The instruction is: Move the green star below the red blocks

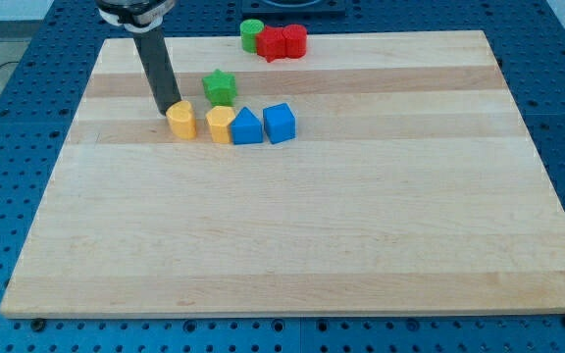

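green star (220, 86) sitting on the wooden board (292, 235) well below and left of the two red blocks (282, 43), just above the yellow blocks (200, 124), with my tip (168, 111) touching the left yellow one, no claw, nothing held.

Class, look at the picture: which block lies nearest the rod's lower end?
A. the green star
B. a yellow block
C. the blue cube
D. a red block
B: my tip sits right beside the leftmost yellow plastic block, while the green plastic star lies further to the view's right.
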Action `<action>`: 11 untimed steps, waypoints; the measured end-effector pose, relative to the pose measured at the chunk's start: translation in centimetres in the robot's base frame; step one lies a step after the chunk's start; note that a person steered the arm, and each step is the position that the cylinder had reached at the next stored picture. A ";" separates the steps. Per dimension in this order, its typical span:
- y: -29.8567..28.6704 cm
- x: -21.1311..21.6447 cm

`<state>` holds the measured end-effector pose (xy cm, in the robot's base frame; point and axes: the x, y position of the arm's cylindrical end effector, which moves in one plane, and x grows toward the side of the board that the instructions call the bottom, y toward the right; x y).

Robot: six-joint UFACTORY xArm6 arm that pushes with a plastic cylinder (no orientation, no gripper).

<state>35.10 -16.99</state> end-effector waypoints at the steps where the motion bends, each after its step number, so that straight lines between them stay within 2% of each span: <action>1: 0.0 -0.2; 4: -0.5 -0.4; 5: 0.9 -1.6; 7: 5.6 -3.0; 9: 6.6 -3.0; 11: 14.3 -3.1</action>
